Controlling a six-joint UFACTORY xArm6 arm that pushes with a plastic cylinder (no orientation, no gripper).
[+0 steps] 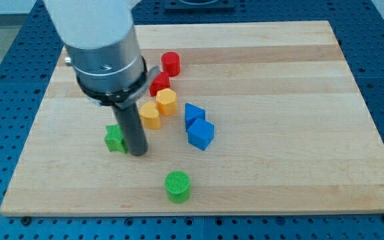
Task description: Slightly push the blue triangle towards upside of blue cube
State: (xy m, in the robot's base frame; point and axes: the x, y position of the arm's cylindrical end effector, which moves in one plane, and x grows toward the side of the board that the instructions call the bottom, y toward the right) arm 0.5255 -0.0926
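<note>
So no readable writing or labels anywhere. Small blue plastic triangle block [193,114] sits near the middle of the pale wooden bench [279,80], touching the blue plastic cube [201,135], which lies just toward the bench's bottom edge from it. Both are plain, smooth, saturated blue. My tip [138,153] is down on the bench, left of both blue blocks, just beside a green block [115,139], shape unclear. The tool is a bare rod, no jaws, holding nothing.
</note>
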